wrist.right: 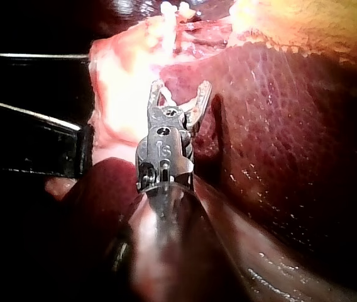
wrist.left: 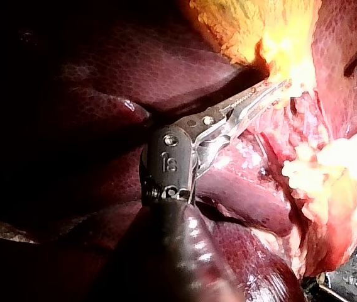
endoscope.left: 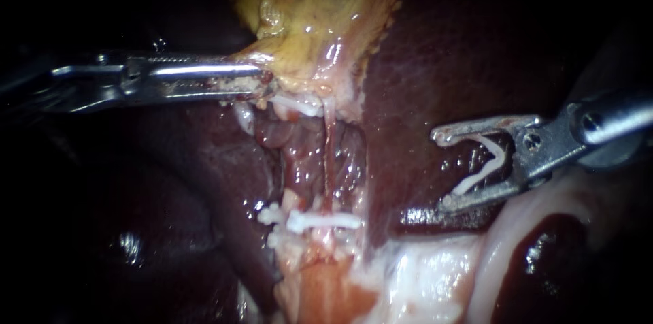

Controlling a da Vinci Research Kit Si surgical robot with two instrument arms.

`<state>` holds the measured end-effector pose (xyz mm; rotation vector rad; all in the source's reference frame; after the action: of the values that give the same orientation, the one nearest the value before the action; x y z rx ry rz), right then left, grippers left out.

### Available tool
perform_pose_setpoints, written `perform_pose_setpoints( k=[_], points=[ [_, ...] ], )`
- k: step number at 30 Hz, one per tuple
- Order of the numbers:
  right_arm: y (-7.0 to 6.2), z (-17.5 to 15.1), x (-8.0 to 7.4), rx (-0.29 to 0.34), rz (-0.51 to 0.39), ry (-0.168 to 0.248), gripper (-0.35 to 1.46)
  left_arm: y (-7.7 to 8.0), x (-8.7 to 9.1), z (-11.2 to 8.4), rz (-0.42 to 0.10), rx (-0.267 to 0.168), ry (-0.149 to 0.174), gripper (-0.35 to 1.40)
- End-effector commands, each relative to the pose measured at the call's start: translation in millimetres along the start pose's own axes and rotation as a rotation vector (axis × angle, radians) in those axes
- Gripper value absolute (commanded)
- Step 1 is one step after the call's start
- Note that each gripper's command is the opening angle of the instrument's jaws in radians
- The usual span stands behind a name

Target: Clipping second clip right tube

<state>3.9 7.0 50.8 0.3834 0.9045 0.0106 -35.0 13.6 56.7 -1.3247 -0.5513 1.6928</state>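
- Right tube (endoscope.left: pixel 328 160): I took it for the thin reddish strand that ran from the gallbladder (endoscope.left: pixel 306 11) down the open bed beside the liver (endoscope.left: pixel 442 45). It looked whole and uncut.
- Set clip (endoscope.left: pixel 323 220): white, and lay across the tube's low end, closed on it.
- White piece (endoscope.left: pixel 296 105): sat near the tube's top, just under the gallbladder. It could have been another clip, but I could not tell, nor whether it was on this tube.
- Loaded clip (endoscope.left: pixel 484 164): white, its legs spread in a V, not yet on any tissue.
- Right instrument (endoscope.left: pixel 443 169): its jaws stood wide apart with the loaded clip's legs seated against both. It hung over the liver, well apart from the tube.
- Left instrument (endoscope.left: pixel 264 81): its jaws were clamped on the gallbladder's lower edge, holding it toward the left.
- Progress, as judged: the clip was loaded but the approach was not made. Left to do: bring the jaws around the tube clear of the set clip, then close.
- Containers: none in view. The only thing carried was the loaded clip in the right jaws.
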Motion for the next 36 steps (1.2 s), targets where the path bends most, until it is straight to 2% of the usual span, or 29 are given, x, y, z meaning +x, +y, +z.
perform_pose_setpoints(
  k=[1,6,9,13,17,23,27,36],
  points=[
    [0.0,0.0,0.0,0.0,0.0,0.0,0.5,0.0,0.0,0.0,0.0,-0.001,0.0,-0.35],
    [0.0,0.0,0.0,0.0,0.0,0.0,0.5,0.2,1.3,-1.3,-0.006,-0.01,-0.008,-0.35],
    [0.0,0.0,0.0,0.0,0.0,0.0,0.5,0.4,3.1,-3.4,-0.017,-0.018,0.015,-0.35],
    [0.0,0.0,0.0,0.0,0.0,0.0,0.5,1.1,5.9,-6.4,-0.02,-0.016,0.063,-0.35],
    [0.0,0.0,0.0,-0.001,0.0,0.003,0.5,1.7,7.6,-8.0,-0.008,-0.014,0.086,-0.35],
    [0.1,-0.1,0.1,-0.002,0.002,0.012,0.5,2.0,7.6,-8.3,-0.003,-0.015,0.091,-0.35],
    [0.4,-0.1,0.6,-0.01,0.011,0.055,0.5,2.0,7.6,-8.3,-0.003,-0.015,0.091,-0.35],
    [1.1,2.8,2.4,-0.006,0.207,0.132,0.5,2.2,6.9,-7.9,0.001,-0.01,0.094,-0.35]
  ],
)
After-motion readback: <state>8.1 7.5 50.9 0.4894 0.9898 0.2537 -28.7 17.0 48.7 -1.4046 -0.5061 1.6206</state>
